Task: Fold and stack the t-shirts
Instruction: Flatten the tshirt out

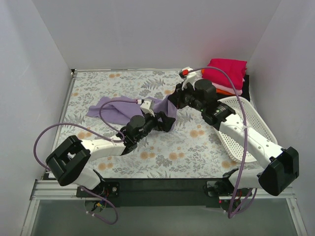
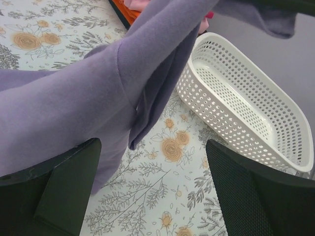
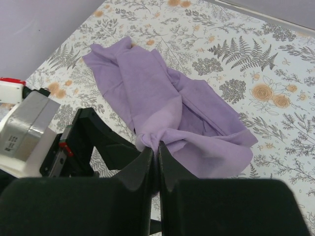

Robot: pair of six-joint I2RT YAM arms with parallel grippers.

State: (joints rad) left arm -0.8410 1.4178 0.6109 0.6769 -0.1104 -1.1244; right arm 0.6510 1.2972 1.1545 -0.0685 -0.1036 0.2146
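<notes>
The lavender-purple t-shirt (image 1: 115,105) lies crumpled on the floral table, left of centre. My right gripper (image 3: 157,146) is shut on a bunched edge of the shirt (image 3: 162,98) and lifts that part off the table. My left gripper (image 2: 152,196) is open, jaws wide apart, just under the raised cloth (image 2: 88,93), which drapes past its left finger (image 2: 59,191). In the top view the left gripper (image 1: 166,121) sits close below the right gripper (image 1: 173,102). A stack of folded shirts (image 1: 225,73), magenta on top with pink, orange and black edges, sits at the back right.
A white plastic lattice basket (image 1: 244,129) lies at the right, under the right arm, and also shows in the left wrist view (image 2: 246,103). White walls enclose the table on three sides. Purple cables loop from both arms.
</notes>
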